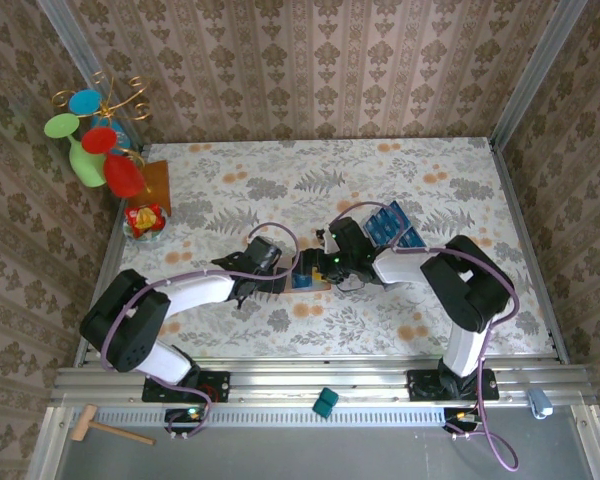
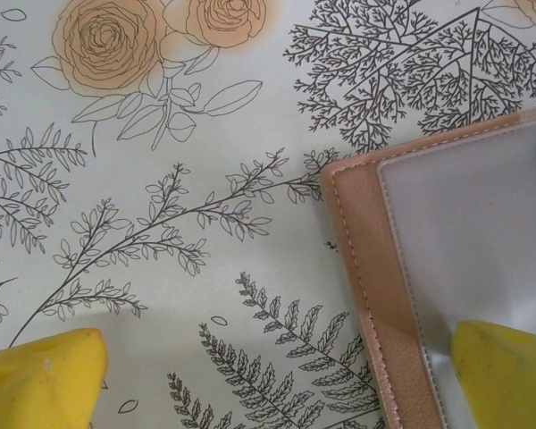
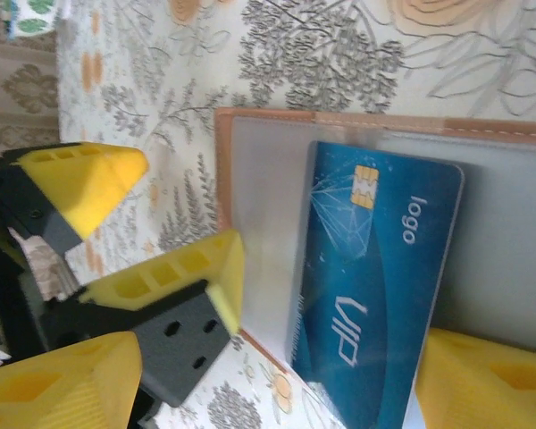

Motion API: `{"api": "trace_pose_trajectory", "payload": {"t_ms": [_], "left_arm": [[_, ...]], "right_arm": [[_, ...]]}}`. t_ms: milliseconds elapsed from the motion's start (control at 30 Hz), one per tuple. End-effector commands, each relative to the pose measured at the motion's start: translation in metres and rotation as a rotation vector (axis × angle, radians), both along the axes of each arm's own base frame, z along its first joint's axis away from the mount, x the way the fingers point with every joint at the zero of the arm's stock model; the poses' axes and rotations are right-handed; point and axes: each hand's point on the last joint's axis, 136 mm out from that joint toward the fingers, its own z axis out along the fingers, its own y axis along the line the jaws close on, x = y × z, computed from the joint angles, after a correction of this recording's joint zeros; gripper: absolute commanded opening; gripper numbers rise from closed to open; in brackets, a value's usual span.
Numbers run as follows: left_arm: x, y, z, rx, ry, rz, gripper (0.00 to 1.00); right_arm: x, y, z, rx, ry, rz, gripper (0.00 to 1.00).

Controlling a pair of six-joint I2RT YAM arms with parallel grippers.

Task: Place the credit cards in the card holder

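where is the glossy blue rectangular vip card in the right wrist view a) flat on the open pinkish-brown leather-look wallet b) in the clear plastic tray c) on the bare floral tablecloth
a, the glossy blue vip card lies flat on the grey lining of the open pinkish-brown wallet

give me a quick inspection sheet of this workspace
surface: floral tablecloth, flat
job's things: card holder open, one blue VIP card lying on it; more blue cards in clear tray
clutter: coloured-disc ornament, amber square, wooden mallet, teal block
grippers: left gripper open, one finger over the holder; right gripper open, straddling the card
cables: purple cables looped along both arms
surroundings: patterned wallpaper, metal rail
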Motion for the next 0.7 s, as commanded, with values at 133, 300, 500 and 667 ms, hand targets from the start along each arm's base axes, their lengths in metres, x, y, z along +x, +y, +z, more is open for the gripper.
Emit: {"api": "trace_pose_trajectory", "payload": {"t_ms": [133, 300, 500, 667], "left_arm": [[-0.007, 0.012, -0.001, -0.007, 0.02, 0.025, 1.0], [-0.006, 0.013, 0.004, -0.027, 0.007, 0.034, 1.0], [-0.005, 0.019, 0.015, -0.032, -0.015, 0.039, 1.0], [-0.006, 0.029, 0.019, -0.038, -0.024, 0.06, 1.0]], "right_arm": [[0.002, -0.015, 0.018, -0.155, -0.078, 0.04, 0.81], [0.005, -0.018, 0.032, -0.187, -0.114, 0.051, 0.8], [0.013, -0.042, 0.019, -0.357, -0.116, 0.005, 0.57], [0.014, -0.06, 0.0, -0.541, -0.117, 0.005, 0.19]]}}
